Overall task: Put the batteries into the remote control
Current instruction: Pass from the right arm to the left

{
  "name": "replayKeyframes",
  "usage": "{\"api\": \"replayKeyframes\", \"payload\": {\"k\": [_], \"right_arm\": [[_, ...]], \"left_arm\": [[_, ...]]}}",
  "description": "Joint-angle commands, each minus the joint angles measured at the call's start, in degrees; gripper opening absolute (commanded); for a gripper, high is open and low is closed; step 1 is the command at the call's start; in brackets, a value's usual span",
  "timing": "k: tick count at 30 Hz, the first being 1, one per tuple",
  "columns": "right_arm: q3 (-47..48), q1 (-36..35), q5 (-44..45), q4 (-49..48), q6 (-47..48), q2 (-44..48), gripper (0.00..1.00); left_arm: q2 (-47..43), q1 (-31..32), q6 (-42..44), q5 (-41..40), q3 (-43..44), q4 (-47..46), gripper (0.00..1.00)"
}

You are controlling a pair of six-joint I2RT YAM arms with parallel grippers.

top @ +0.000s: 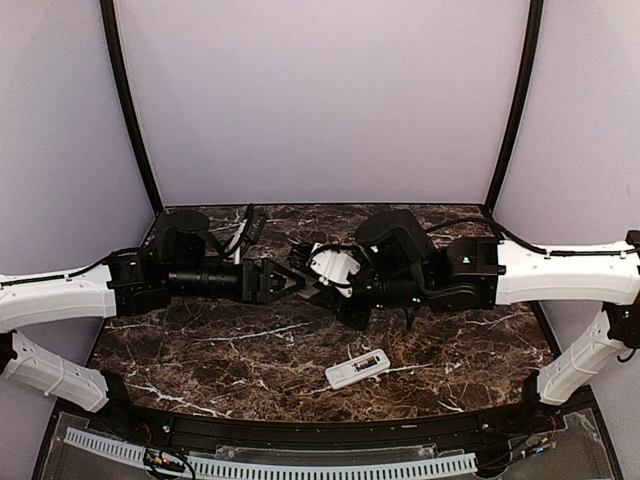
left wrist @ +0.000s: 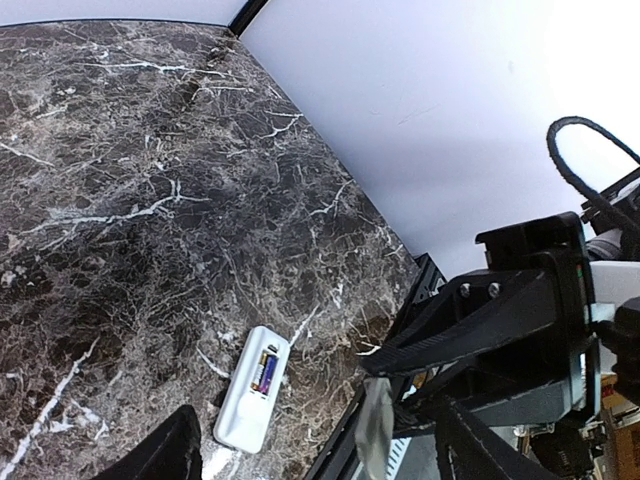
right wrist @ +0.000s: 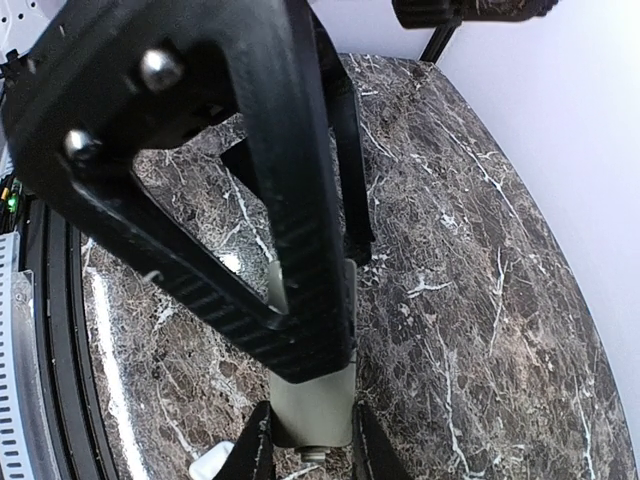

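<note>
The remote control [top: 357, 369] lies flat on the worktop [top: 200, 350] toward the near edge, back face up, with its long axis on a diagonal from near-left to far-right in the top view. In the left wrist view one of the batteries [left wrist: 265, 370] sits in the recessed slot, lengthwise along the remote control. Whether a second cell is seated beside it cannot be told. Both arms meet above the middle of the worktop, well clear of the remote control, which lies nearer the robot than the meeting point and slightly to the right. The right gripper [right wrist: 310, 428] is pressed together on a small flat grey cover piece [right wrist: 312, 405] and pinches it at one end, so that the long axis of the cover piece runs outward in line with the fingers. The left gripper [top: 290, 283] faces it from the opposite side with its fingers spread. In the right wrist view one left finger crosses just in front of the cover piece and the other stands behind it, so the free end of the cover piece appears to lie between them, but contact cannot be confirmed. The step in hand is judged to be a transfer or re-grip of the cover piece between the two arms. The coming move turns on one relation: the flat faces of the cover piece must face the left fingers before they come together. For later fitting, the right arm is the nearer one to the remote control – the left must reach across the centre.
</note>
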State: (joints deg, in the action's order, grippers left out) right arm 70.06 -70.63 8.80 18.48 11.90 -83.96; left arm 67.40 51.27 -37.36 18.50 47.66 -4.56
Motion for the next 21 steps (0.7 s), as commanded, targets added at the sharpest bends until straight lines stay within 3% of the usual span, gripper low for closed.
{"api": "replayKeyframes", "payload": {"k": [1,13,21], "right_arm": [[0.7,-1.0,0.7,-2.2,0.9,-0.4,0.12],[2.0,-1.2,2.3,-3.2,2.2,-1.5,0.12],[2.5,-1.2,3.7,-3.9,2.5,-1.7,0.13]], "left_arm": [[0.2,-0.2,-0.5,-1.1,1.2,0.4,0.78],[0.2,-0.2,-2.3,0.9,1.6,-0.4,0.43],[0.2,-0.2,-4.2,3.6,0.5,-2.9,0.28]]}}
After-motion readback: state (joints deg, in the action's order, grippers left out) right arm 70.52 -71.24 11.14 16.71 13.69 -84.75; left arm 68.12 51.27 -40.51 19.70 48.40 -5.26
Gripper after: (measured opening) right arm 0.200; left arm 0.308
